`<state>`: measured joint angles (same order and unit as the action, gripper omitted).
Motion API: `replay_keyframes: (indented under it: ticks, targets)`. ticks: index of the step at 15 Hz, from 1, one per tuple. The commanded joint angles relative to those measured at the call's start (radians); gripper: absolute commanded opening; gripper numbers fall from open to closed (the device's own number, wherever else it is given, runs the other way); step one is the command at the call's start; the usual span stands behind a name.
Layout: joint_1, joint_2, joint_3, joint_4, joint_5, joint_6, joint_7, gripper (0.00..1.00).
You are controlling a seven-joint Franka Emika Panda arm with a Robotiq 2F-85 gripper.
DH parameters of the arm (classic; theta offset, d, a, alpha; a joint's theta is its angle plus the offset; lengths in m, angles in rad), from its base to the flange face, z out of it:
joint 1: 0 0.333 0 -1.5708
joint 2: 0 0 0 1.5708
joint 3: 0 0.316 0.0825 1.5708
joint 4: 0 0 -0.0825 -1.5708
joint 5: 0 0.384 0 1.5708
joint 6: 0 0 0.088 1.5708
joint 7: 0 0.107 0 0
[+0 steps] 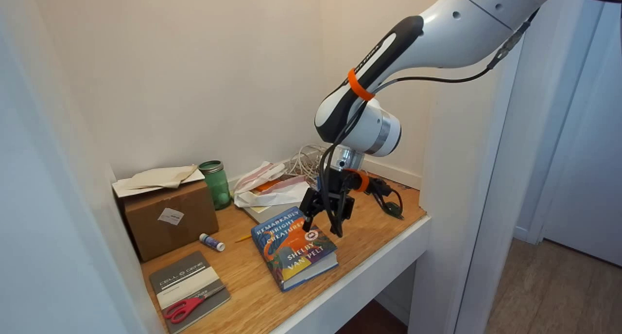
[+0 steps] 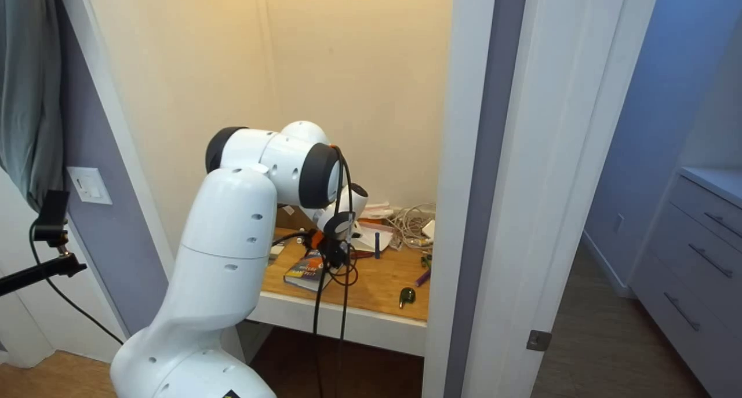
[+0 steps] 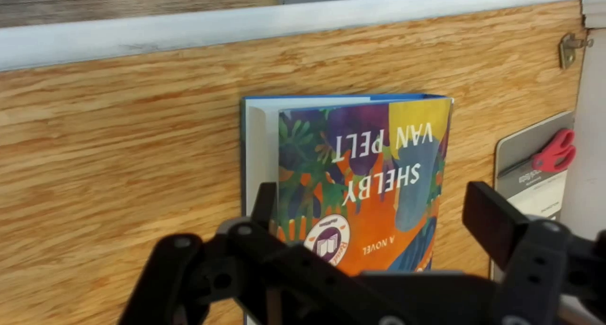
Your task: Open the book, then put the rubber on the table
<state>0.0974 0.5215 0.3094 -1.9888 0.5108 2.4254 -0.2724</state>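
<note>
We've got hand (image 3: 374, 209) spread apart above Remarkably Bright Creatures hardcover (image 1: 284, 249). Hardcover closed, face up on worktop (image 1: 243, 295). Red scissors (image 3: 547, 155) lying on Cell & Gene notebook (image 1: 180, 275).

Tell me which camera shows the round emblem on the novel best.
The wrist view: the emblem is largest there and its open-book drawing shows, though the hand may hide a sliver. Both exterior views show the book smaller: at best the emblem is a small pale ring; at worst, on a tiny cover, I can't be sure.
</note>
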Motion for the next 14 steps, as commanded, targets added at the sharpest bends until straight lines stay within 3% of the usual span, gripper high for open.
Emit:
replay_keyframes:
  ticks: [1, 14]
  targets:
    - [-0.019, 0.054, 0.020, 0.061, 0.002, -0.042, -0.025, 1.00]
    - [-0.015, 0.103, 0.009, 0.110, -0.013, -0.096, -0.001, 1.00]
